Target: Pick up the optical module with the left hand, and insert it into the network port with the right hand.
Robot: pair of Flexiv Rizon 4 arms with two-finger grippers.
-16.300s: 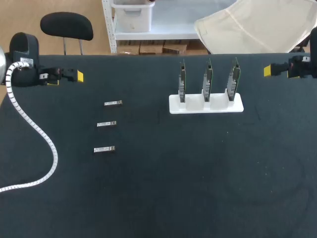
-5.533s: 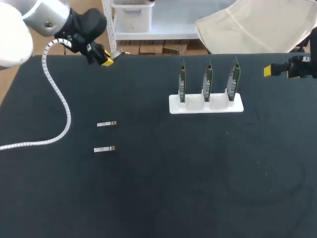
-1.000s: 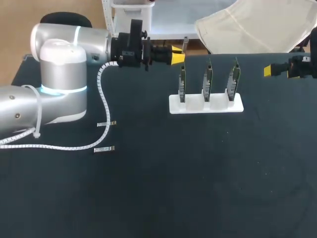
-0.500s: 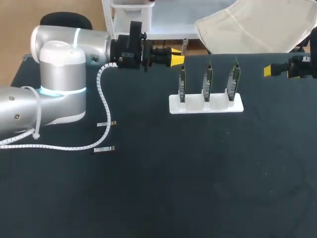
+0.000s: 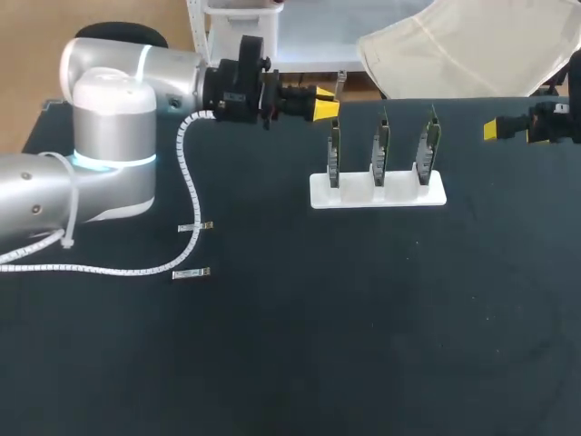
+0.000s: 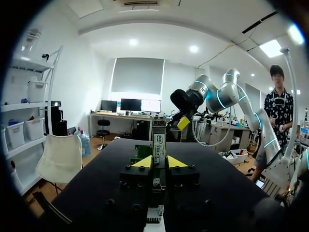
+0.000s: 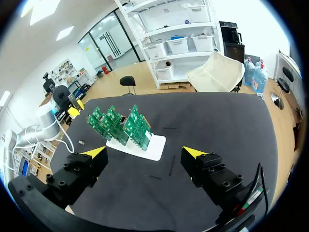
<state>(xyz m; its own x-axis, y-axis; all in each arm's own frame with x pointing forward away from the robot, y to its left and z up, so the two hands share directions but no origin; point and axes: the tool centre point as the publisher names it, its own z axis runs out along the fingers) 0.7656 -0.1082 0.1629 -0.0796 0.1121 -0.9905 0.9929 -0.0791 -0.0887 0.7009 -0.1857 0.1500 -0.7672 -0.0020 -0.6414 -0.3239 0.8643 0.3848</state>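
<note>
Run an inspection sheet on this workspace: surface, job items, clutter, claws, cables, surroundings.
surface: black table, dark top.
job's things: optical module upright in the left claw; two spare modules lying on the table; three green boards upright in a white stand.
clutter: nothing seen.
claws: left claw shut on the optical module, near the boards; right claw open, empty, off to the stand's side.
cables: white coiled cable from the left arm, trailing past the spare modules.
surroundings: nothing seen reaching over the table.

optical module [image 6: 159, 145], upright, in left gripper [image 6: 159, 162]
</note>
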